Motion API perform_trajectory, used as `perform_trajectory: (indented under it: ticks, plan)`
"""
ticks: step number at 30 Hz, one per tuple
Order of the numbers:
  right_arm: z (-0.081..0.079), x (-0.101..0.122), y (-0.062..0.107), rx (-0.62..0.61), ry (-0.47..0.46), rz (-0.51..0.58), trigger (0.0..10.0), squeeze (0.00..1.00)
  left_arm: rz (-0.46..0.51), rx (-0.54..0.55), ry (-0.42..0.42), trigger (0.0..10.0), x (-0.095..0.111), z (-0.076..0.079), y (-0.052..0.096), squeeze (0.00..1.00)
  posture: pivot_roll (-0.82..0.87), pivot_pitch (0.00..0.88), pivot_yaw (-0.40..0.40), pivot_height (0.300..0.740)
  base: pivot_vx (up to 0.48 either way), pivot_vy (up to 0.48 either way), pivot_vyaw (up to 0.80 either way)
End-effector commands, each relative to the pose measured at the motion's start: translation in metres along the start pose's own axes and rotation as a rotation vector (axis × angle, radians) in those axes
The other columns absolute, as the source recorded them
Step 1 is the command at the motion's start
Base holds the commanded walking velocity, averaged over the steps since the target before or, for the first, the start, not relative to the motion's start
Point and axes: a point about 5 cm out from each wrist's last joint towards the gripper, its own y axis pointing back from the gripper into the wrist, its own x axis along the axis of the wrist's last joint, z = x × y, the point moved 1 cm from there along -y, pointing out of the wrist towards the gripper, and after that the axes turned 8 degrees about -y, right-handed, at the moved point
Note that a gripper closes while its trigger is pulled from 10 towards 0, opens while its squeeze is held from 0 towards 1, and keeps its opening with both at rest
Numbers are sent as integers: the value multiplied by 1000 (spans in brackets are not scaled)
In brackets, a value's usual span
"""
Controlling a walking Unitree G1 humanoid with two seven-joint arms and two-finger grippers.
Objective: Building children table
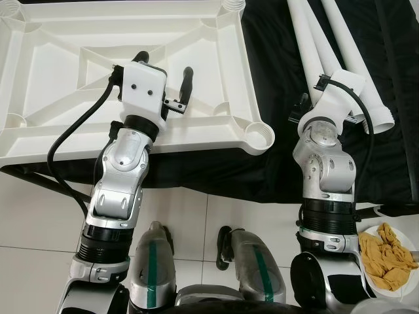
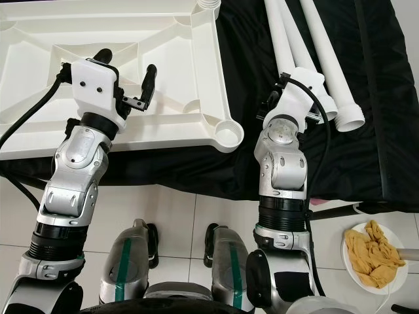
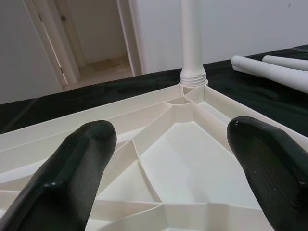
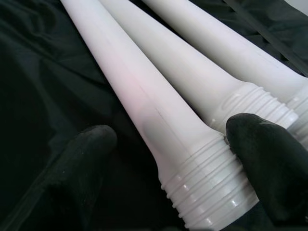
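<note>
Item: white table top, inverted on black cloth, ribs up; one leg already stands in the far corner socket.

Item: three loose legs, side by side on the cloth to the right, threaded ends near.

Risk, judged: the round leg may roll or slip from a partial pinch, or the neighbouring leg may be caught too.

Right gripper: fingers wide, straddling the nearest leg's threaded end, holding nothing.

Left gripper: fingers wide, over the table top, empty.
</note>
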Motion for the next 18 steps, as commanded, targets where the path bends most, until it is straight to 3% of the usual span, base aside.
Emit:
perform_trajectory:
  ticks: [1,9,12,18]
  plan:
    - [8,-35,-2,-25,15,-173,10000,0,-4,-13,1,10000,1,2,2,0,74,134,-10,740,0,0,0]
    - [2,-24,-1,31,-35,-178,10000,0,-6,-15,5,10000,1,3,2,0,65,142,-4,740,0,0,0]
    - [-5,-13,-8,70,-65,-210,10000,0,-6,-17,8,10000,1,4,-1,0,56,146,3,740,0,0,0]
    - [-14,0,-20,99,-37,-202,10000,0,-1,-22,12,10000,2,5,-3,0,42,152,10,740,0,0,0]
